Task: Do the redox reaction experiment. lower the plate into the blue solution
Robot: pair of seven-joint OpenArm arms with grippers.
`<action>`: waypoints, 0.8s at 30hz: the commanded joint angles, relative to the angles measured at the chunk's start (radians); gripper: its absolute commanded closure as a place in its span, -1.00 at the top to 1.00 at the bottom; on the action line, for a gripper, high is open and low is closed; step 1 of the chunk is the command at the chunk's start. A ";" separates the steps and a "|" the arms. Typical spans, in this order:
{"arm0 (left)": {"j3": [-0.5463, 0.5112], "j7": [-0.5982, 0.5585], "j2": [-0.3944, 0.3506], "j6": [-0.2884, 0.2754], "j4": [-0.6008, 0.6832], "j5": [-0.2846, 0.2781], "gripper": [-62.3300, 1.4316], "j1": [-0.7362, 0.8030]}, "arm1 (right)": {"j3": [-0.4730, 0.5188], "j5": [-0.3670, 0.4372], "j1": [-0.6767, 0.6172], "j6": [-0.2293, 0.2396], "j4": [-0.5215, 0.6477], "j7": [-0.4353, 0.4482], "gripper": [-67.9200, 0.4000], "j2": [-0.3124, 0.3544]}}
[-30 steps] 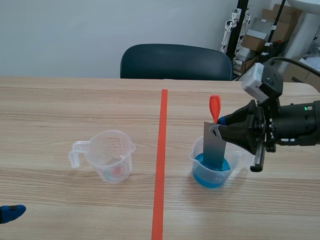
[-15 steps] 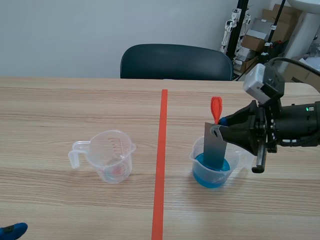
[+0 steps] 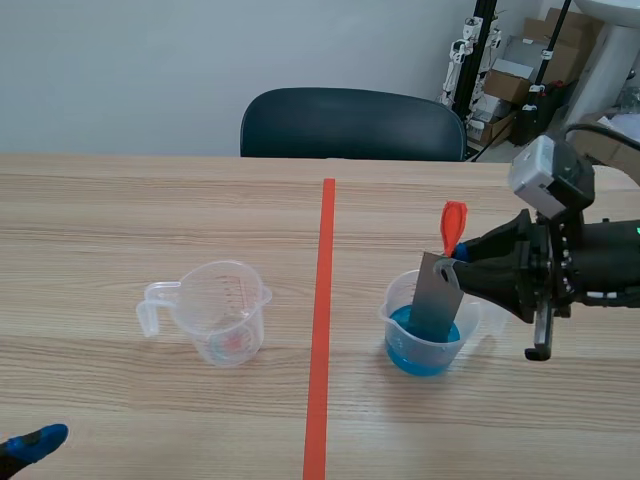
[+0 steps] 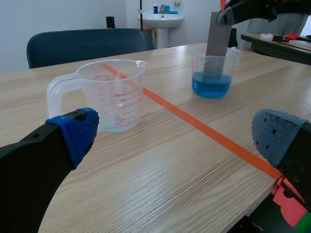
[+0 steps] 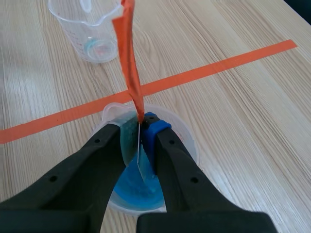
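A grey metal plate point(image 3: 437, 296) with an orange-red tag point(image 3: 453, 224) stands tilted in a clear beaker point(image 3: 425, 330) of blue solution point(image 3: 424, 352); its lower end is in the liquid. My right gripper point(image 3: 462, 256) is shut on the plate's top edge, seen edge-on in the right wrist view point(image 5: 141, 130) above the blue solution point(image 5: 138, 189). My left gripper point(image 4: 170, 141) is open low at the near left, with nothing between its blue pads point(image 4: 80, 128). From the left wrist view, the plate point(image 4: 218, 41) and beaker point(image 4: 212, 73) lie far ahead.
A second clear measuring beaker point(image 3: 218, 310) with a handle, nearly empty, stands left of the orange tape line point(image 3: 321, 330). A dark chair point(image 3: 350, 125) sits behind the table's far edge. Boxes and gear are stacked at the back right.
My right gripper has moved right, and the plate now leans with its top toward the right. The left fingertip shifted slightly.
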 commanded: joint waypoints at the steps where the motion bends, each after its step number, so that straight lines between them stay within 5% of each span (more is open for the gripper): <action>1: 0.001 -0.039 0.017 0.017 0.000 0.026 1.00 -0.014 | 0.011 -0.006 -0.002 0.012 0.013 0.016 -0.97 0.016; 10: 0.002 -0.039 0.068 0.033 -0.057 0.108 1.00 -0.101 | 0.011 -0.006 -0.007 0.012 0.013 0.025 -0.97 0.017; 24: 0.002 -0.039 0.076 0.032 -0.055 0.129 1.00 -0.182 | 0.011 -0.006 -0.007 0.012 0.013 0.022 -0.97 0.016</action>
